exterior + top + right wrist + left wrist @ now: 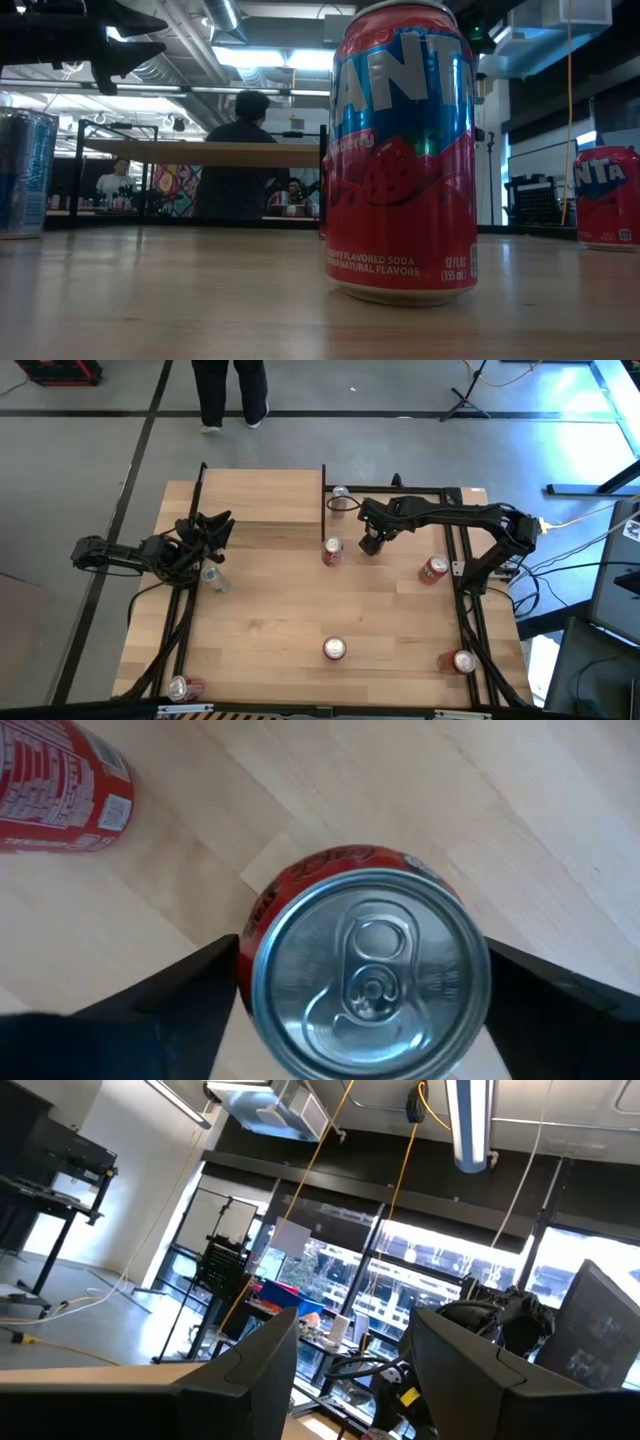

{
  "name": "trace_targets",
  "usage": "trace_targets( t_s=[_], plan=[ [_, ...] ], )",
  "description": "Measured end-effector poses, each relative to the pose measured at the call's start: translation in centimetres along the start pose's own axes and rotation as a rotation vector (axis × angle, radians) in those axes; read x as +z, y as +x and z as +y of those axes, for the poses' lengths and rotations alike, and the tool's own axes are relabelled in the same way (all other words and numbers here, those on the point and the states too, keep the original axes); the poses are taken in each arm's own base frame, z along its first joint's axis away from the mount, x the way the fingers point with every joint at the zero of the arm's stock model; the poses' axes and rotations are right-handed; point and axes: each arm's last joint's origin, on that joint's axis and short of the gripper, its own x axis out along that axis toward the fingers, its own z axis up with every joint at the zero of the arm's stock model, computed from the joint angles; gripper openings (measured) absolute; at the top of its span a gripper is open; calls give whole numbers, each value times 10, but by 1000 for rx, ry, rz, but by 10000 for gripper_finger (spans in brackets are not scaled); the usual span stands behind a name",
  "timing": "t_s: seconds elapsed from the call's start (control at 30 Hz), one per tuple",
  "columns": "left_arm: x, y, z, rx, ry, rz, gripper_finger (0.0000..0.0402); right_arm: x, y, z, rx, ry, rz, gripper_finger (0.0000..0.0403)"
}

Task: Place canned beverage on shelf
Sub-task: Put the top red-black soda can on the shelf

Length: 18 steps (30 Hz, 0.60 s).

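High view looks straight down on the whole table (260, 630). Low view sits at tabletop level, very close behind a red can (402, 150). Right wrist view looks down onto another can (368, 975); left wrist view faces the room.

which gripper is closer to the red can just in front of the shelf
Right. The right gripper straddles the red can next to that one, fingers open beside it. The left gripper sits off past the shelf's other end.

A red Fanta can (402, 150) stands upright on the counter (180, 300) (strawberry flavour), another red can (606, 197) far right, a blue can (22, 172) left.
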Motion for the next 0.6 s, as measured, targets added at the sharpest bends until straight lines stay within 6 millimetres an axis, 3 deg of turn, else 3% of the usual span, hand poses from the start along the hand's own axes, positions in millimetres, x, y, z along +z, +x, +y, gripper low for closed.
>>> trace_targets(
  t_s=[0.17,0.37,0.6],
  plan=[
    [1,0,0,-2,-1,0,185,1,-4,0,-5,-14,12,267],
    [22,9,-10,-27,89,50,185,15,-34,2,3,-72,-6,267],
    [53,19,-21,-11,148,179,185,36,-97,1,29,-167,-82,267]
  ],
)
